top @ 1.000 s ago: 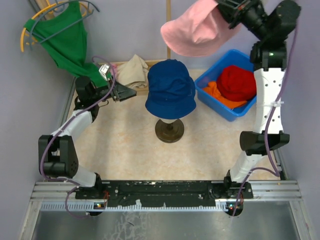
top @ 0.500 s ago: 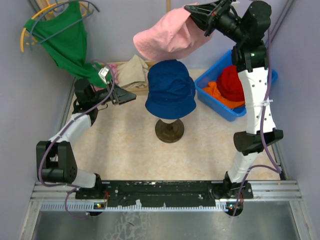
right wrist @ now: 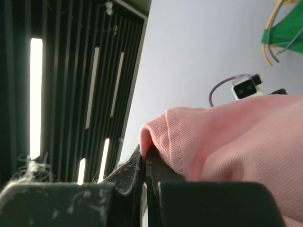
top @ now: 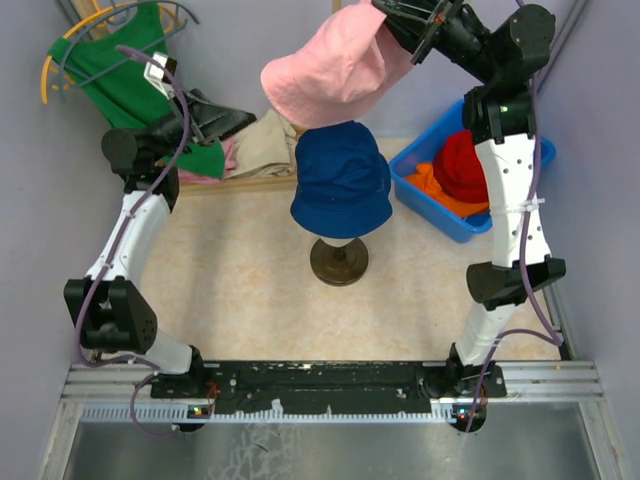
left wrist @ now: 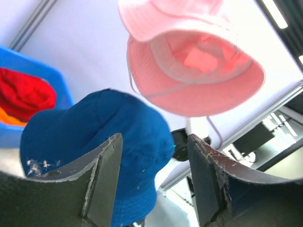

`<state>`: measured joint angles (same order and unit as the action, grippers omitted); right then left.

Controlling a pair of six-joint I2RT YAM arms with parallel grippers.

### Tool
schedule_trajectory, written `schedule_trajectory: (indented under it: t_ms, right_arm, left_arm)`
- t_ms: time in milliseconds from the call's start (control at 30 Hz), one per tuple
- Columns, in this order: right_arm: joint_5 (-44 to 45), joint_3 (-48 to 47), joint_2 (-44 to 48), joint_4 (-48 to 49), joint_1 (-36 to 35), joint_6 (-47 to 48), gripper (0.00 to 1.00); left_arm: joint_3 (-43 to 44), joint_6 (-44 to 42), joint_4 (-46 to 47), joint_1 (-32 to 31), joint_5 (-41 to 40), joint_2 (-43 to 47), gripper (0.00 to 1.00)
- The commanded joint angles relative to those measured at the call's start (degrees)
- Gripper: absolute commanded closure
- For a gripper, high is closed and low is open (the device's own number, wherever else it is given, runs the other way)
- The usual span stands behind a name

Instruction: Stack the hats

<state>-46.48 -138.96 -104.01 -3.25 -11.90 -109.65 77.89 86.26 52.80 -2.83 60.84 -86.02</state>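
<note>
Lifted since a second ago, my left gripper (left wrist: 154, 139) hangs spread and empty. Navy hat (top: 342, 175) sits on its stand (top: 339, 260) mid-table, red hat (top: 472, 165) in the blue bin (top: 500, 225). Beyond, my right gripper (top: 400, 28) pinches the pink hat (top: 330, 75), which hangs above the navy one.

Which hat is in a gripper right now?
The pink bucket hat, pinched by the right gripper and hanging above the navy hat on its stand; the red hat and the orange hat lie in the blue bin.
</note>
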Motion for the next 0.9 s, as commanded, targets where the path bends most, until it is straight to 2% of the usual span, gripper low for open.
schedule_trajectory:
  t_ms: [0,200,500,867]
  right_arm:
    - [-5.1,-1.3,0.2,15.3,-0.4,-5.8,1.0]
    - [-5.4,-0.6,0.3,19.4,-0.5,-7.7,1.0]
    - [-5.7,2.0,0.6,24.4,-1.2,-9.1,1.0]
    - [-5.9,2.5,0.1,26.2,-1.1,-9.0,1.0]
  left_arm:
    - [4.5,16.6,10.2,0.4,-6.1,-3.3,0.36]
    - [11.8,19.6,5.1,-2.3,-8.7,-4.1,0.27]
    - [16.3,29.6,8.4,-13.5,-13.3,-6.0,0.23]
    - [15.9,32.3,6.9,-16.5,-14.4,-2.9,0.19]
